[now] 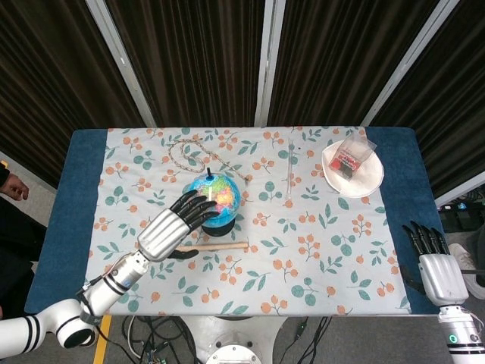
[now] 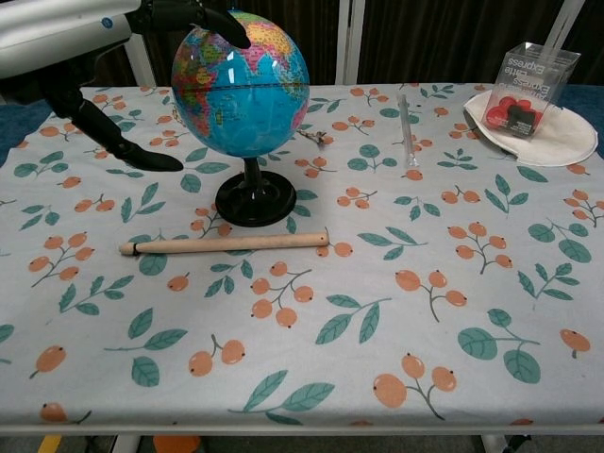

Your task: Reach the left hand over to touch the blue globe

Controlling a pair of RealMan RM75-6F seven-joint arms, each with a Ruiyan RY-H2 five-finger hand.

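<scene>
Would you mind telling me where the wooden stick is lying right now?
In the chest view, the wooden stick lies flat on the tablecloth, left of centre, just in front of the blue globe.

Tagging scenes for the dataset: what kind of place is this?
Probably a robot lab data-collection station: dark pleated curtains as backdrop, loose cables under the floral-clothed table, and unrelated props such as the blue globe.

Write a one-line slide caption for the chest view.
Left hand reaches over the blue globe, fingertips at its top, above a wooden stick.
</scene>
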